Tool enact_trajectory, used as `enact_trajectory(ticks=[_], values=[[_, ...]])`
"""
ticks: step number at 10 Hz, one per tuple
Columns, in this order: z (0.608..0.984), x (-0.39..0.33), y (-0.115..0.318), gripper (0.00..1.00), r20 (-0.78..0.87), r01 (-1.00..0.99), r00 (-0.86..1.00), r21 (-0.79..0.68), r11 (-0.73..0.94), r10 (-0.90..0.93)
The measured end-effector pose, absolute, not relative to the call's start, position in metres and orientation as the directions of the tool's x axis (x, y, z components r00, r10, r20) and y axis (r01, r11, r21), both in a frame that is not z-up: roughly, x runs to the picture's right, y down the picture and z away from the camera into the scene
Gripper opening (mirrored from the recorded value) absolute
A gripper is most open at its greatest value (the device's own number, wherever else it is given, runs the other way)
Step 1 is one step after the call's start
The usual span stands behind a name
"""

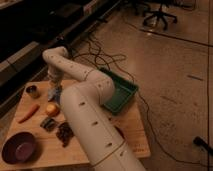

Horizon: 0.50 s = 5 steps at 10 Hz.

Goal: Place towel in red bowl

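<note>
A dim room with a polished concrete floor, black cables trailing across it and an office chair (159, 14) at the far end. In the foreground stands a light wooden table (132, 131). The white arm (85, 107) rises from the bottom edge of the view, bends and reaches back to the table's far left part. There the gripper (54, 88) points down.

Directly under the gripper, and touching or almost touching it, lies the towel (55, 94), a small crumpled bluish-grey cloth bunched on the wood. The gripper is closed; whether it has hold of the cloth, cannot be told.

Just beside the gripper, toward the picture's left, stands a small metal can (32, 91); any label on it is too small to read. Nearer the camera than the gripper sits a round yellow-orange fruit (52, 109), with a carrot (28, 113) to its left. Nearer still are a dark packet (48, 123) and a brown lump (64, 133). The red bowl (18, 148), dark reddish-purple and empty, sits at the near left corner, well apart from the gripper and towel. A green tray (121, 95) lies to the gripper's right in the picture, beyond the arm.
</note>
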<state>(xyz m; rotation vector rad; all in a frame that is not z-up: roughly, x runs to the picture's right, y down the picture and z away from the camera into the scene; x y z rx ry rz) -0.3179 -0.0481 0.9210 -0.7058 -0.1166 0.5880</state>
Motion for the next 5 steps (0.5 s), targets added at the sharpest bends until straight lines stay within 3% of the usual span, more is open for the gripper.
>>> enact_trajectory(ticks=[5], values=[[0.819,-0.272,-0.115,0.00,-0.031,-0.485,0.799,-0.623,0.614,0.600]])
